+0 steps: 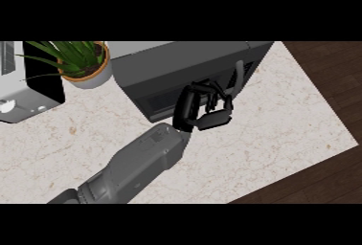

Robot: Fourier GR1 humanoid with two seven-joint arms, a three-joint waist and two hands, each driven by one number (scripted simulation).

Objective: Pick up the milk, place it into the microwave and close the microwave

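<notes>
At twelve o'clock: microwave (176,67), door nearly closed. One hand (203,107) (side unclear) against door, fingers half-curled, holding nothing, probably pushing. Milk unseen.

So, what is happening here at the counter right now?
A robot hand is pressed against the front of the dark microwave, with its fingers half-curled by the door near the handle. The door looks shut or almost shut. No milk can be seen, so I cannot tell whether it is inside. Only this one arm shows, and I cannot tell which arm it is. A potted plant stands to the left of the microwave on the counter.
</notes>
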